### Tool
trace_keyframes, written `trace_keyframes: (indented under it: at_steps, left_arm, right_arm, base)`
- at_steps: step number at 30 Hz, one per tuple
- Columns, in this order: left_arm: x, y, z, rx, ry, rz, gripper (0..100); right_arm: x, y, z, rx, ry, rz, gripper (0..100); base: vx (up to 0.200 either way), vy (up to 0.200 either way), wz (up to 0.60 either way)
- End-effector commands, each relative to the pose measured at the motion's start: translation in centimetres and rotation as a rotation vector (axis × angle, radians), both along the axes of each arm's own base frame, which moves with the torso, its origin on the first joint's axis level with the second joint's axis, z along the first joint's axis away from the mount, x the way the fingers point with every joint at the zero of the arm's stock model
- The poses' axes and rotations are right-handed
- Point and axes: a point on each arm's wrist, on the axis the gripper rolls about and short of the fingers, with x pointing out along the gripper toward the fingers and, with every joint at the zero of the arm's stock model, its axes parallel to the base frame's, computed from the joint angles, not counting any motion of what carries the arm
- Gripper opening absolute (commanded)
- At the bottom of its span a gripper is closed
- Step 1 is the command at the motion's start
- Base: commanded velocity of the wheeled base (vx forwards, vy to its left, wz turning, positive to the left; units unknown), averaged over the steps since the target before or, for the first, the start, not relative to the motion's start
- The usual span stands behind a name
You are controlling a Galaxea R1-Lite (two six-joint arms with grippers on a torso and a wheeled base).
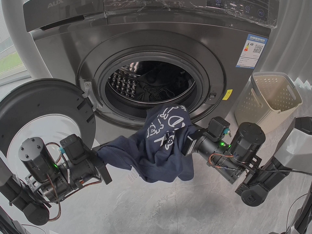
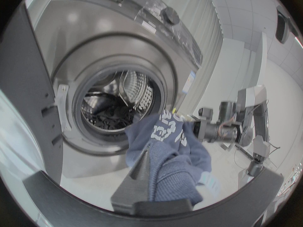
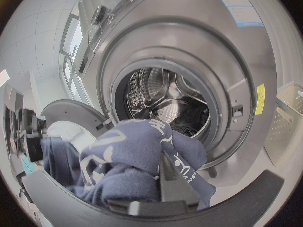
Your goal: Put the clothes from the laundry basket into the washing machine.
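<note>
A navy garment with white print (image 1: 159, 140) hangs between my two arms, just in front of and below the washing machine's open drum (image 1: 151, 82). My left gripper (image 1: 100, 156) is shut on its left end, and one dark finger (image 2: 139, 171) presses against the knit fabric (image 2: 173, 174). My right gripper (image 1: 183, 140) is shut on the printed part, with the cloth (image 3: 132, 155) bunched over its finger (image 3: 172, 180). Dark clothes (image 1: 156, 82) lie inside the drum. The beige laundry basket (image 1: 269, 98) stands right of the machine.
The machine's round door (image 1: 42, 114) is swung open to the left, close behind my left arm. Grey floor (image 1: 162, 205) stretches in front of the machine. A curtain hangs behind the basket.
</note>
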Motion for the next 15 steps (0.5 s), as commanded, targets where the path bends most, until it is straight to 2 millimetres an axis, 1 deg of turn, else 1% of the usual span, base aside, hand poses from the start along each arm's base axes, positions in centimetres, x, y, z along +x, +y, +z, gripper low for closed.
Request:
trace_keyframes:
  at_steps: [1,3,5,8,10,12,13,15]
  left_arm:
    - [0.5,-0.2,-3.4,0.083,0.127,0.000,0]
    - [0.9,-0.4,-4.6,0.115,0.165,0.004,0]
    - [1.1,-0.5,-5.1,0.131,0.177,0.007,0]
    - [1.3,-0.6,-5.0,0.125,0.168,0.010,0]
    - [1.6,-0.5,-4.5,0.113,0.150,0.021,0]
    - [1.6,-0.3,-4.5,0.113,0.150,0.026,0]
    - [1.5,-0.2,-4.6,0.115,0.154,0.024,100]
    - [1.4,-0.2,-4.9,0.119,0.173,0.021,100]
  right_arm:
    - [-0.4,0.1,1.8,0.046,-0.042,0.007,0]
    - [-0.5,0.3,2.0,0.053,-0.048,0.015,0]
    - [-0.7,0.3,2.3,0.060,-0.052,0.015,0]
    - [-0.8,0.2,2.3,0.059,-0.053,0.015,0]
    - [-0.8,0.1,2.4,0.059,-0.053,0.015,0]
    - [-0.8,0.1,2.4,0.059,-0.056,0.015,0]
    - [-0.8,0.2,2.5,0.062,-0.059,0.015,0]
    - [-0.7,0.2,2.5,0.061,-0.061,0.014,0]
  base:
    - [0.000,0.000,0.00]
    - [0.000,0.000,0.00]
    - [0.000,0.000,0.00]
    - [0.000,0.000,0.00]
    - [0.000,0.000,0.00]
    - [0.000,0.000,0.00]
    - [0.000,0.000,0.00]
    - [0.000,0.000,0.00]
